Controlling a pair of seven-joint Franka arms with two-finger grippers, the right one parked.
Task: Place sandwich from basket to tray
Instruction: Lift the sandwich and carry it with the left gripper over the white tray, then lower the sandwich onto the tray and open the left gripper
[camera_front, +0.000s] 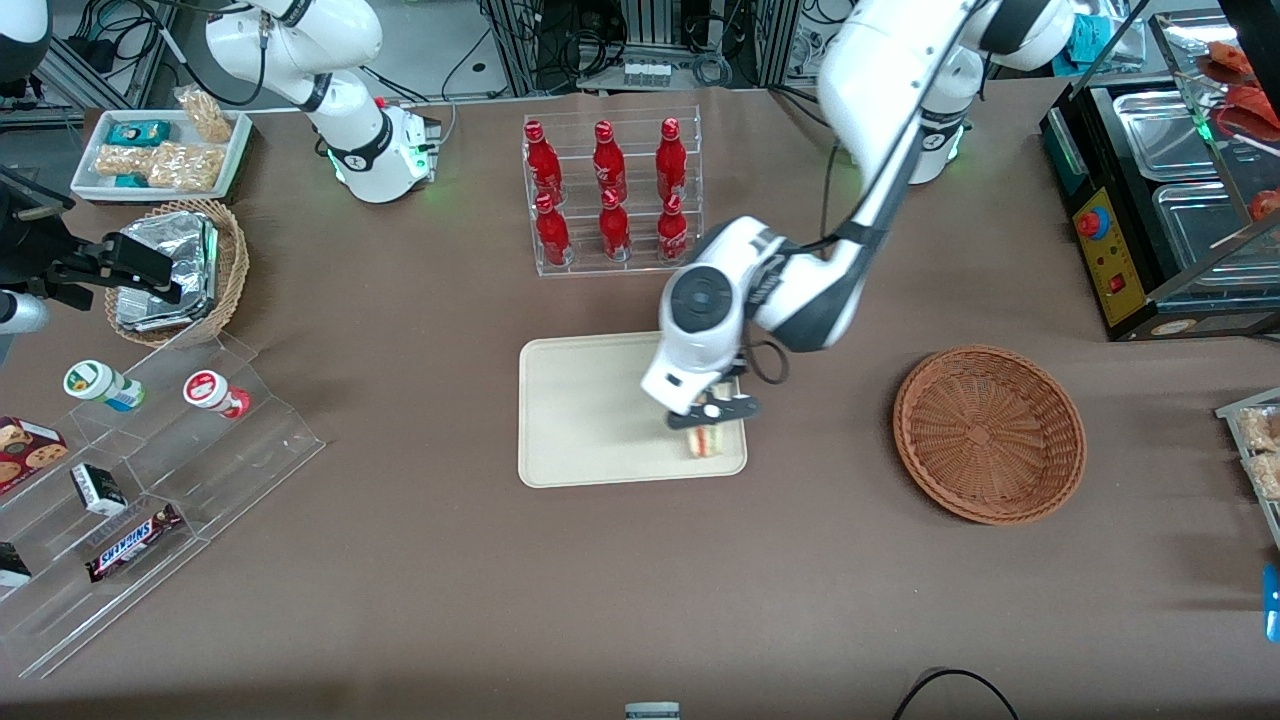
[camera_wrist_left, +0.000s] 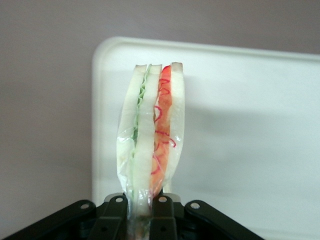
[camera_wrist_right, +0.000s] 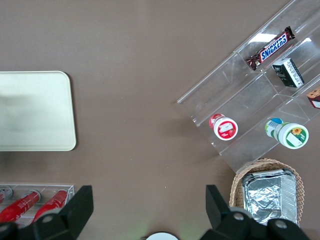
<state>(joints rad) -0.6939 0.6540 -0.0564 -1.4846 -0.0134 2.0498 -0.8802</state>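
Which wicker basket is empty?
The wide reddish-brown basket toward the working arm's end; the smaller pale basket holds foil packets. End effector grips the sandwich.

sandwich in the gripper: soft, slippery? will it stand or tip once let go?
Probably soft: the sandwich is bread layers pinched at one end by the gripper. The clear wrap looks slick. Held narrow and upright over the tray, it may topple when released.

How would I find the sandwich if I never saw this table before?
Look for the flat cream tray in the middle of the brown table, nearer the front camera than the rack of red bottles. At its corner toward the empty wicker basket, the pincer grips the sandwich: a clear-wrapped white-bread wedge with red and green stripes.
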